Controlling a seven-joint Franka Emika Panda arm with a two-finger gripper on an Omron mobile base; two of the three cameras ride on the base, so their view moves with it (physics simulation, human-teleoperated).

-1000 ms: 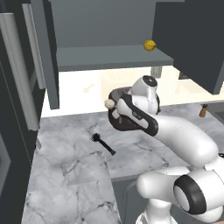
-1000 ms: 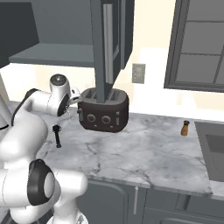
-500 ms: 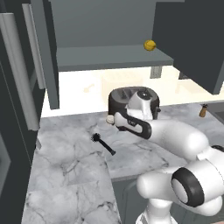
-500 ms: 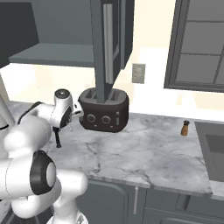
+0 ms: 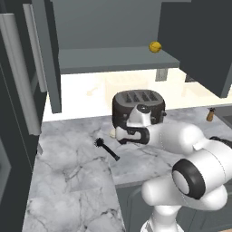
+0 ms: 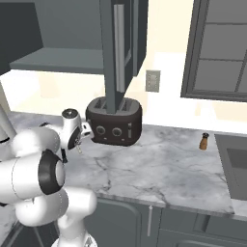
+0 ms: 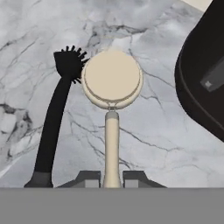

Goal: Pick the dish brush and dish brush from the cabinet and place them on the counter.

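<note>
My tabletop point(image 7: 144, 131) is polished white marble with grey veins. The black dish brush point(image 7: 54, 113) looks like matt plastic, its head spiky with bristles. The cream dish brush point(image 7: 112, 83) in my pincer point(image 7: 112, 178) is smooth and matt. The toaster point(image 5: 136, 106) has a dark, faintly glossy shell.

Base views flank the counter point(image 5: 68, 181); hand view looks closely down.
</note>
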